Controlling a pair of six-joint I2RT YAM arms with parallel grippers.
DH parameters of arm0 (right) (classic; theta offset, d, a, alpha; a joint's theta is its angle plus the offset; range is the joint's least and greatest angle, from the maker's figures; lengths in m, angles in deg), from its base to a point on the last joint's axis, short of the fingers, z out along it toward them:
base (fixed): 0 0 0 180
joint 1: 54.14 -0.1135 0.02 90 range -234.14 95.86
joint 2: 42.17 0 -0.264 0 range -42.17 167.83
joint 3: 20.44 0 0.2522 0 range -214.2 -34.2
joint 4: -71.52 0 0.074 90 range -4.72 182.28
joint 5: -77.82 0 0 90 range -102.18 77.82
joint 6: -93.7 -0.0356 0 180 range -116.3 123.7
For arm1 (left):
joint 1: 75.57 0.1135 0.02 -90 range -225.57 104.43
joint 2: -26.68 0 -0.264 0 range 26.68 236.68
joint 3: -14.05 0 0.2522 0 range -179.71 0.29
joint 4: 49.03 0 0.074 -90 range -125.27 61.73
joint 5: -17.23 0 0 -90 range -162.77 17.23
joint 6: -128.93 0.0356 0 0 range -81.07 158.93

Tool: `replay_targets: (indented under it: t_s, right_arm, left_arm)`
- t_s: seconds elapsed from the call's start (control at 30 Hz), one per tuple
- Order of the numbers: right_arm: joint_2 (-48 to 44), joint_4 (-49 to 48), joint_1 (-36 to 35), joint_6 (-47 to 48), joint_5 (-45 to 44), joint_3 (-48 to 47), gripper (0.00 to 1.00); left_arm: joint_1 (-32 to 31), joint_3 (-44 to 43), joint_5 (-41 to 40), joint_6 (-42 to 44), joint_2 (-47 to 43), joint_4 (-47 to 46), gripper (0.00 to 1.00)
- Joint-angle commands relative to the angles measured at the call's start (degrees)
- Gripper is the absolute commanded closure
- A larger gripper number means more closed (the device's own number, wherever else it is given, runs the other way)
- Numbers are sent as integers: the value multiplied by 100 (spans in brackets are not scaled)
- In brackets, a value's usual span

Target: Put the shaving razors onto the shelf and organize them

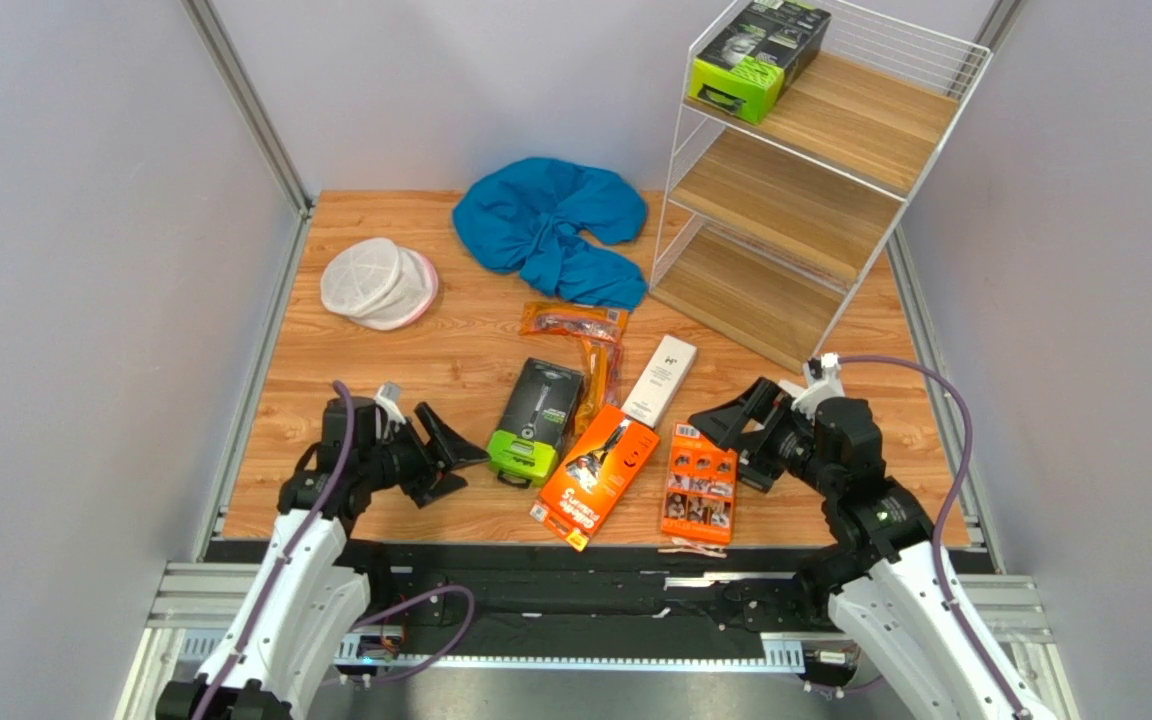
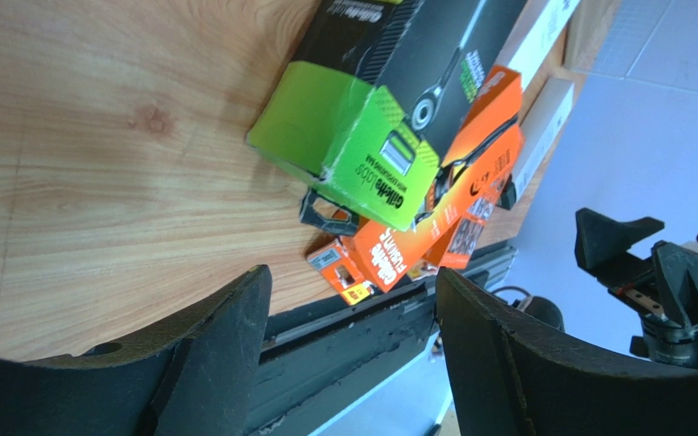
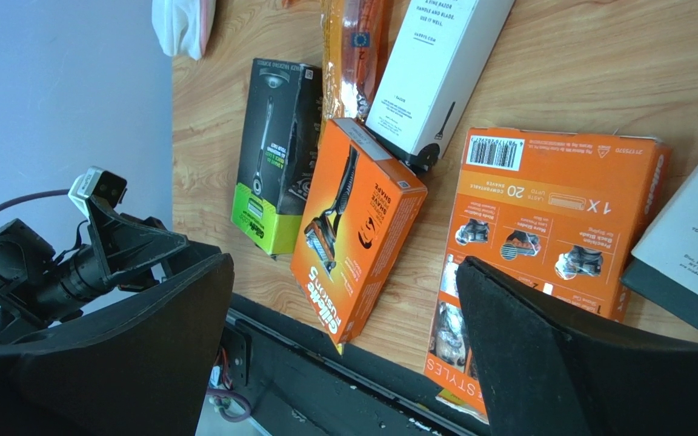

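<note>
The white wire shelf (image 1: pixel 823 180) stands at the back right, with a lime-green-and-black box (image 1: pixel 760 53) on its top board. On the table lie a green-and-black razor box (image 1: pixel 536 420), an orange carton (image 1: pixel 599 473), a flat orange carton (image 1: pixel 699 488), a slim white box (image 1: pixel 660 380) and a clear orange-trimmed bag (image 1: pixel 579 338). My left gripper (image 1: pixel 447 447) is open and empty, left of the green box (image 2: pixel 362 136). My right gripper (image 1: pixel 732 428) is open and empty, just right of the flat orange carton (image 3: pixel 535 236). A second white box (image 3: pixel 689 263) shows at the right wrist view's edge.
A blue cloth (image 1: pixel 552 225) lies at the back, left of the shelf. A round white mesh pouch (image 1: pixel 376 282) lies at the back left. Grey walls close in the left and right sides. The black rail (image 1: pixel 582 578) runs along the table's near edge.
</note>
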Motion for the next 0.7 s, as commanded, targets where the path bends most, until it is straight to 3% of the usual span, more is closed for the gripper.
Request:
replay_targets:
  t_s: [0.0,0.47,0.67]
  right_arm:
    - [316,-516,-250,-187,-274,-104,3]
    - [1002,-1149,-479,-354,-257,-368,3]
    - [1081,-1264,-515,-433,-248,-403,3]
  left_arm:
    - [-229,45,65,-111,383,31,25]
    - [-502,142,-164,39,1219,-602,36]
    - [-590,-174,-226,338,1984,-733,39]
